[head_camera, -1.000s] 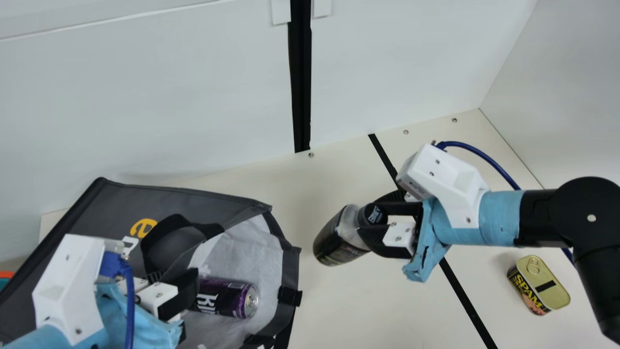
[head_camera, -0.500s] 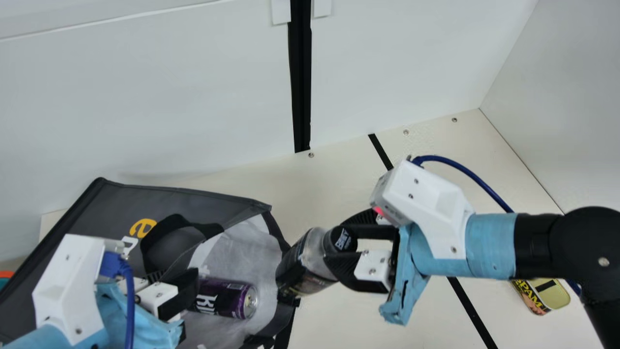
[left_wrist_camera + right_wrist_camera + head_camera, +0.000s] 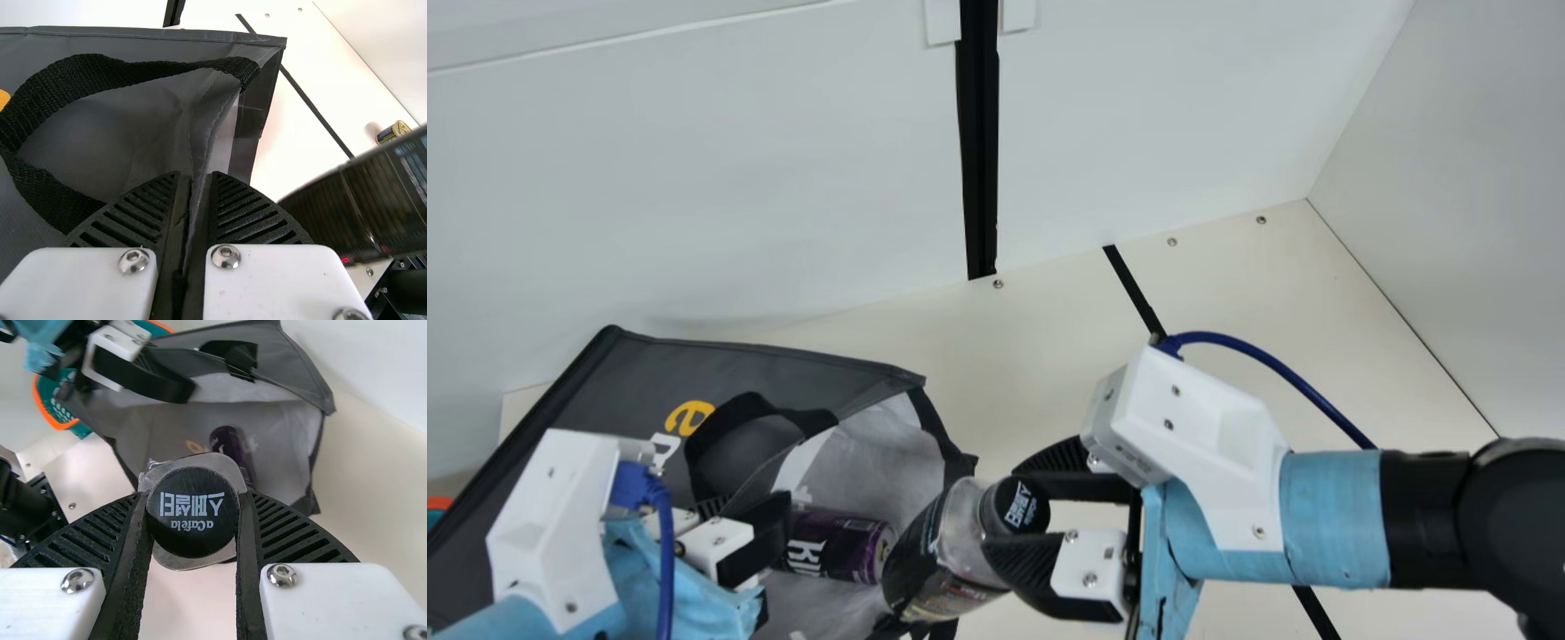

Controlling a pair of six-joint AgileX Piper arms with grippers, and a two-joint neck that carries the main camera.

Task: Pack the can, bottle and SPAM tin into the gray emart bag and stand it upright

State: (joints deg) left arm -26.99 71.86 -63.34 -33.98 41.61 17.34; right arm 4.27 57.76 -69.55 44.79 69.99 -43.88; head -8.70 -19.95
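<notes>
Gray emart bag (image 3: 783,364) lying on a cream table (image 3: 1049,356) in the main view, mouth open toward the right arm, pale lining bared, black carrying strap (image 3: 734,418) looped across its upper face. Inside the bag, on the lining, a purple can (image 3: 840,544) on its side. Clenched on the fabric at the bag's mouth, the left gripper (image 3: 738,511). At the opposite side of the bag's mouth, the right gripper (image 3: 1018,505) with a dark bottle (image 3: 947,556) grasped near the cap, bottle tilted, base toward the bag's opening and overlapping its edge from this angle. Beyond the bag, a black strip (image 3: 1134,289) along the table.

From the left wrist, a fold of the bag's wall pinched between two ribbed fingers (image 3: 243,210), with the dark bottle just past the bag's edge. Well apart from the bag, on the table, the SPAM tin (image 3: 395,132).

From the right wrist, the bottle's black cap (image 3: 192,512) squarely between the fingers, in front of the bag's gaping mouth, with the can deeper in the bag. Behind the bag, a teal basket with an orange rim (image 3: 44,407).
</notes>
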